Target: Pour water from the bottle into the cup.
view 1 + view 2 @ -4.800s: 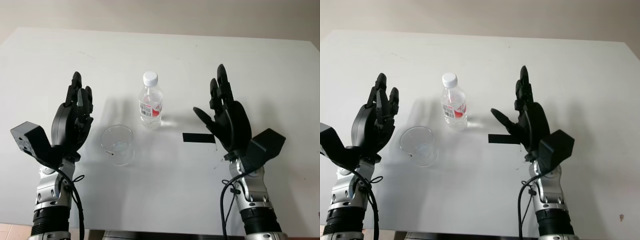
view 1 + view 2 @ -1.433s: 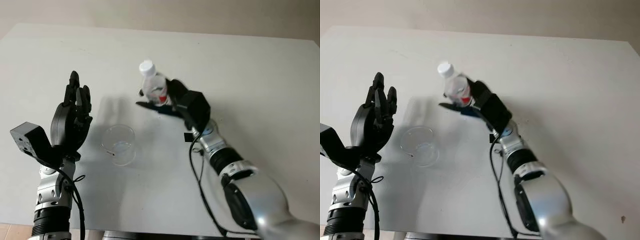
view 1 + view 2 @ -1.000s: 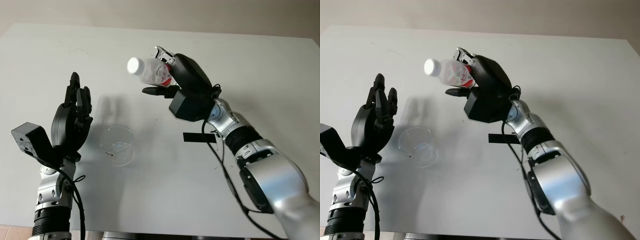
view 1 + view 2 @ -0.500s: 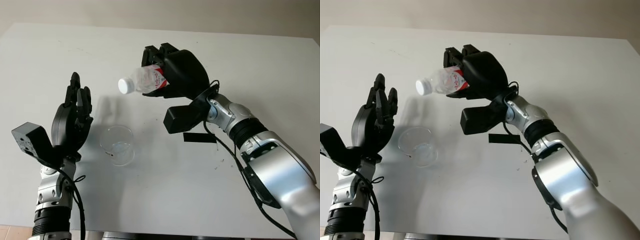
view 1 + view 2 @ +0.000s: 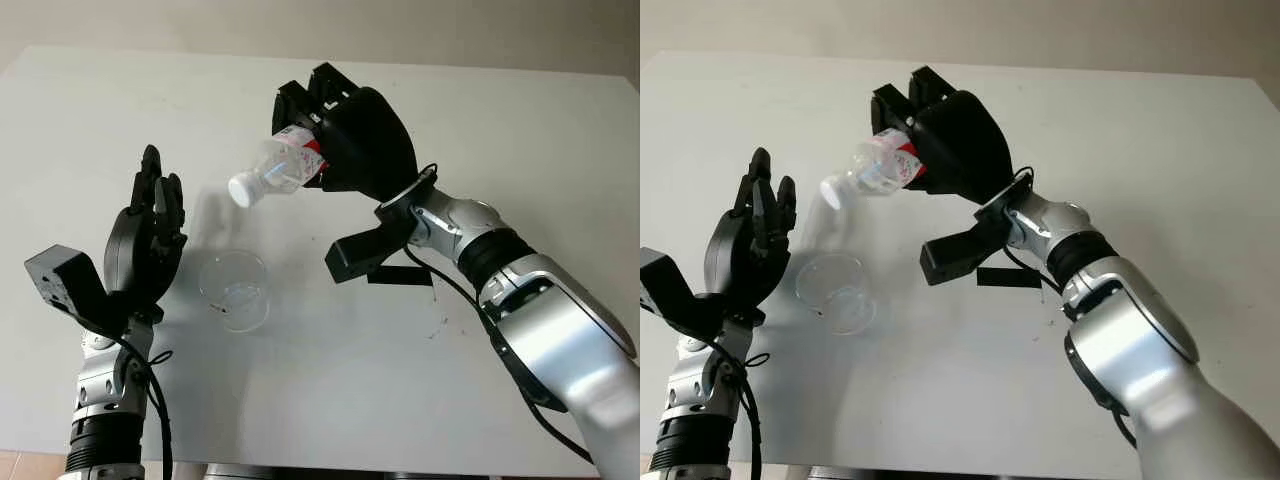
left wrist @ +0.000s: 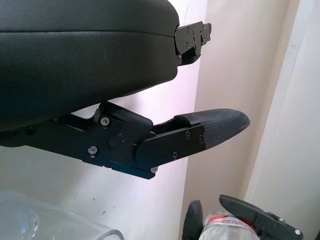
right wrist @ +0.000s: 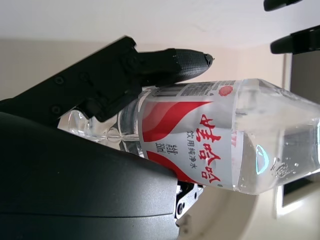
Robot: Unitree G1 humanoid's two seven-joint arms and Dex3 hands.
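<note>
The right hand (image 5: 345, 135) is raised above the middle of the white bench (image 5: 560, 150), its black fingers (image 7: 170, 62) curled tight around the body of a clear plastic water bottle (image 5: 280, 168) with a red and white label; the right wrist view shows one finger lying along the label's upper edge and the palm shell pressed against the other side. The bottle is held in the air, tilted about level, its base buried in the hand and its white cap (image 5: 241, 191) pointing toward the robot's left. The cap is on the neck. Below and a little nearer the robot stands the clear plastic cup (image 5: 235, 289), upright on the bench, apart from the bottle, with the capped mouth hanging above and slightly beyond its far rim. Just behind the right forearm a small black strip (image 5: 400, 276) lies flat on the bench. The left hand (image 5: 148, 240) is open and holds nothing, lifted upright just beside the cup on the robot's left, palm turned toward it without touching it
</note>
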